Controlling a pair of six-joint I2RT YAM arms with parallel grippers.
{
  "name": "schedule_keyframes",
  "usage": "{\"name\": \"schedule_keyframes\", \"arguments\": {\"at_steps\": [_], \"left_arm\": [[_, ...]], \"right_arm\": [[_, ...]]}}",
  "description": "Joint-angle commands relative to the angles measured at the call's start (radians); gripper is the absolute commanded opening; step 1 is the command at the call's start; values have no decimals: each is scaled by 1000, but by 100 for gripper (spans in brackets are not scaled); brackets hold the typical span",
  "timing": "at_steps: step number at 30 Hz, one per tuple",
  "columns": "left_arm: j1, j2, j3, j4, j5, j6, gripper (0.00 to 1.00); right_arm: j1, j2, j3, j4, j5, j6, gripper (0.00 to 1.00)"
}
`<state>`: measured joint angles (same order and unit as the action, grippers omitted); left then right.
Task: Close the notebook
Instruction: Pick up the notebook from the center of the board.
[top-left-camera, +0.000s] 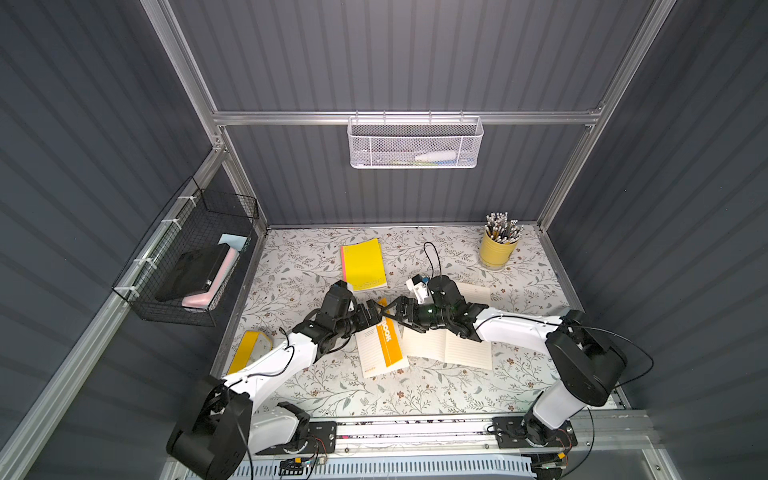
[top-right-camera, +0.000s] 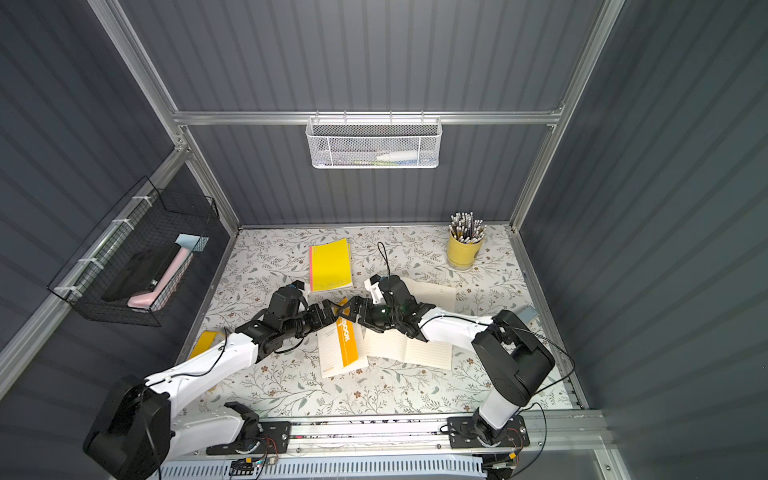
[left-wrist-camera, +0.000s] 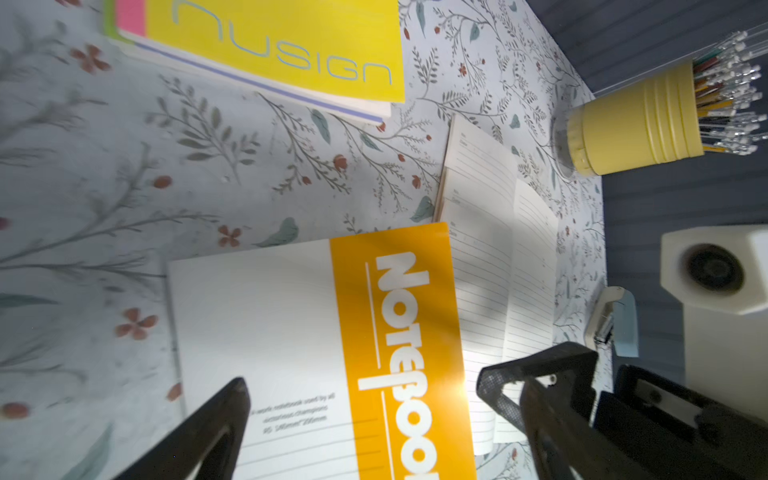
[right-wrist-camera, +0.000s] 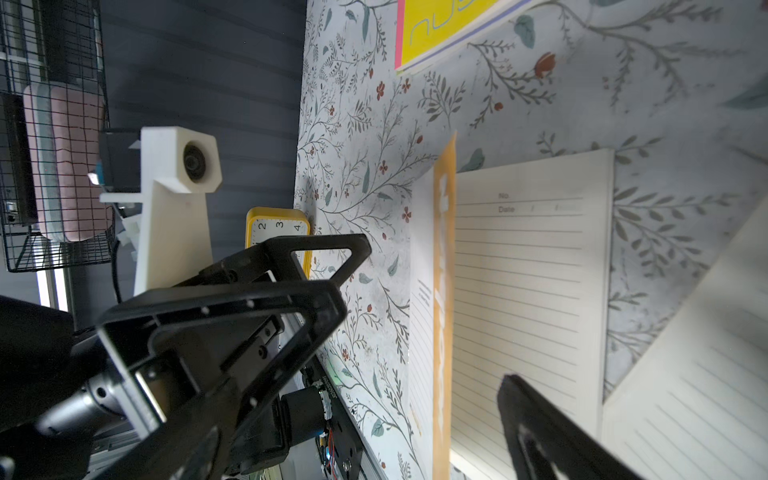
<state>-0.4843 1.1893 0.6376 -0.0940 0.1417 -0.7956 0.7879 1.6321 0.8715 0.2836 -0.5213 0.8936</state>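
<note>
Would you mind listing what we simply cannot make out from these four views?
- White mesh basket contents: both top views, veiled by mesh.
- Cover's small print: left wrist view, blurred.
- Clock face: right wrist view, mostly covered by the left gripper.

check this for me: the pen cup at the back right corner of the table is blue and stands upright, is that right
Not blue: both top views show the pen cup is yellow. It does stand upright at the back right corner of the table.
</note>
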Motion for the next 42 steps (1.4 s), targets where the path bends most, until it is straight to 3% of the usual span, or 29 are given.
{"name": "schedule_keyframes", "arguments": {"at_steps": [1,8,10,18,25,31,40,42], "left_arm": [[4,-49,41,-174,-152,51,99],[11,-117,14,-340,-338,-21,99],[31,-129,7,-370,-344,-27,99],[152,-148,-113,-194,-67,-17,99],[163,-129,-161,-79,26,-44,99],[167,-93,-183,21,135,-65,97],[168,-68,-252,139,230,-90,77],[168,-63,-256,145,240,-88,77]], "right_arm": [[8,-20,19,-32,-13,-20,99],[19,4,50,-25,-38,-18,99],[29,19,50,-6,-51,-7,99],[66,76,68,-10,-60,-10,99],[70,130,74,-83,-23,-39,99],[69,174,41,-36,-33,-20,99],[68,207,34,-52,-30,-32,99],[67,210,29,-47,-34,-30,99]]}}
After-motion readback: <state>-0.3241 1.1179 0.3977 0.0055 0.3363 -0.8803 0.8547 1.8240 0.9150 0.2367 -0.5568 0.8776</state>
